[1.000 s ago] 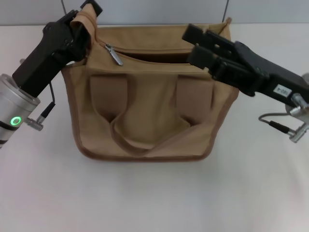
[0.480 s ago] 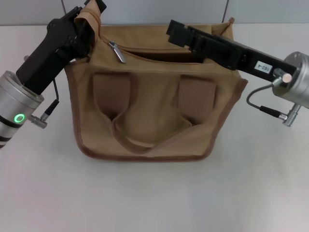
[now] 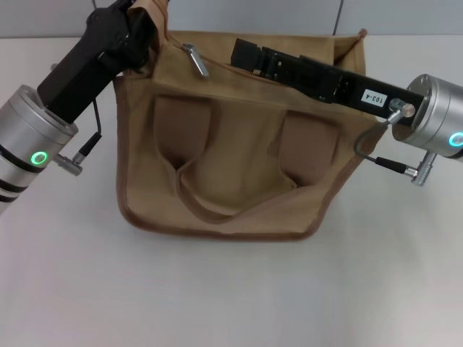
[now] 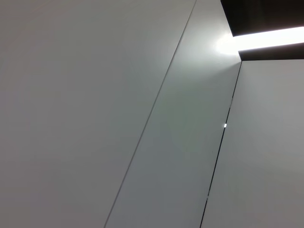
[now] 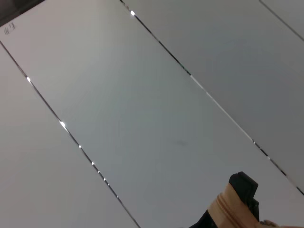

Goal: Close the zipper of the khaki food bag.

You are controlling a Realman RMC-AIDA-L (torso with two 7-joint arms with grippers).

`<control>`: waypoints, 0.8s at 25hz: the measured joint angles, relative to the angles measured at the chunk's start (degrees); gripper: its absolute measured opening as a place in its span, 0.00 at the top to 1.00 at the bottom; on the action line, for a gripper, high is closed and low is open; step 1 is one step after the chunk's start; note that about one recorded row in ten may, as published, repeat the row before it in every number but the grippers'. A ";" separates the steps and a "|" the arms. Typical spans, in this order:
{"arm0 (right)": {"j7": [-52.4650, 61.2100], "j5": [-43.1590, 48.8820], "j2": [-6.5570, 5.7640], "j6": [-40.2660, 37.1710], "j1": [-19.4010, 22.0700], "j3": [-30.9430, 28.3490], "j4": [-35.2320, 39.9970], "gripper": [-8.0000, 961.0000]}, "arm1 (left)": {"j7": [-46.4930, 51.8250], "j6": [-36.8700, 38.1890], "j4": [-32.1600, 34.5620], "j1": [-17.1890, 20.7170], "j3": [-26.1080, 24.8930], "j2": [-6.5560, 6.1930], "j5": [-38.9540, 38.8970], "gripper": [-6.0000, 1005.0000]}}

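The khaki food bag [image 3: 231, 166] stands on the white table in the middle of the head view, its strap handle hanging down the front. The zipper's silver pull [image 3: 196, 61] lies at the left end of the bag's top edge. My left gripper [image 3: 142, 13] is shut on the bag's upper left corner tab, with khaki fabric between its black fingers. My right gripper [image 3: 241, 52] reaches in from the right, lying across the bag's top and hiding most of the zipper track; its tip is a short way right of the pull. The right wrist view shows the khaki corner tab [image 5: 227, 209] at the bottom right.
The white table [image 3: 231, 296] stretches in front of and to both sides of the bag. A grey panelled wall [image 3: 253, 14] stands close behind it. Thin cables [image 3: 387, 163] hang from both wrists. The left wrist view shows wall panels [image 4: 142, 118] and a bright light strip.
My right gripper has swung left across the bag's top toward the zipper pull. My left gripper has moved up and right with the corner, and the bag has shifted right.
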State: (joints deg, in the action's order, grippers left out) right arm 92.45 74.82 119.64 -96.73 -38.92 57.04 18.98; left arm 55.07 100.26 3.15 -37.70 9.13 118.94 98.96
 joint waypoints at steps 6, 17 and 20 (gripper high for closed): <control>0.09 -0.66 0.15 0.41 0.15 0.14 -0.46 0.40 | 0.63 0.13 -0.18 -0.75 0.02 0.07 0.02 0.97; 0.48 -0.53 0.19 3.13 0.12 0.24 -0.57 0.59 | 0.71 1.46 -0.96 -2.29 0.01 0.15 0.04 0.97; 0.48 -0.46 0.19 3.22 -0.31 0.32 -0.56 0.59 | 0.72 1.47 -1.05 -2.55 0.01 0.15 0.04 0.97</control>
State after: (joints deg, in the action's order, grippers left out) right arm 92.93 74.36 119.83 -93.52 -39.23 57.36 18.42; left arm 55.79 101.73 2.10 -40.24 9.14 119.09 98.99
